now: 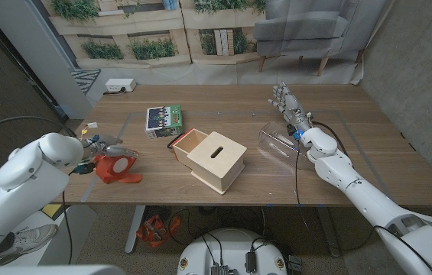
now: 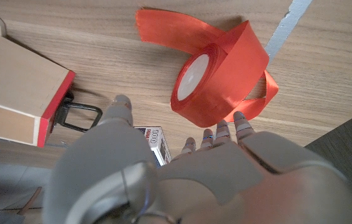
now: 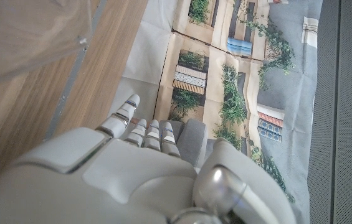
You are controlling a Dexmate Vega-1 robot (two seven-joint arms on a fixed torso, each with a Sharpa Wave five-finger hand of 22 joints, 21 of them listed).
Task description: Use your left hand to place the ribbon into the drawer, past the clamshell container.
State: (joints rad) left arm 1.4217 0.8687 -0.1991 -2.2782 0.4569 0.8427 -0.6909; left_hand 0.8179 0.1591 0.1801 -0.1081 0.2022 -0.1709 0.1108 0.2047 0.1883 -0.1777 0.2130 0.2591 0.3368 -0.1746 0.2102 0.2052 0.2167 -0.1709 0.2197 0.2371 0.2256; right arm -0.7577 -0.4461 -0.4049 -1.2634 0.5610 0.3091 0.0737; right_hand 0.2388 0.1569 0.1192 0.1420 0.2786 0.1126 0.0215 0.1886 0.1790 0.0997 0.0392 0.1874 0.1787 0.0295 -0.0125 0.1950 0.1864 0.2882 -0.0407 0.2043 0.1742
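A roll of red ribbon (image 1: 116,167) lies on the table's left side with a loose tail curling off it. In the left wrist view the ribbon (image 2: 219,78) sits just beyond my left hand (image 2: 182,168); the fingertips (image 2: 241,124) reach its loose tail and the thumb stands apart, holding nothing. In the head view my left hand (image 1: 97,150) hovers right behind the roll. The wooden box (image 1: 219,160) has its red-edged drawer (image 1: 187,143) pulled out toward the ribbon. The clear clamshell container (image 1: 279,140) lies right of the box. My right hand (image 1: 288,103) stands past it, fingers straight.
A green printed box (image 1: 164,121) sits behind the drawer, and a white power strip (image 1: 120,85) lies at the far left edge. The drawer's black handle (image 2: 79,115) faces the left hand. A grey sofa stands beyond the table.
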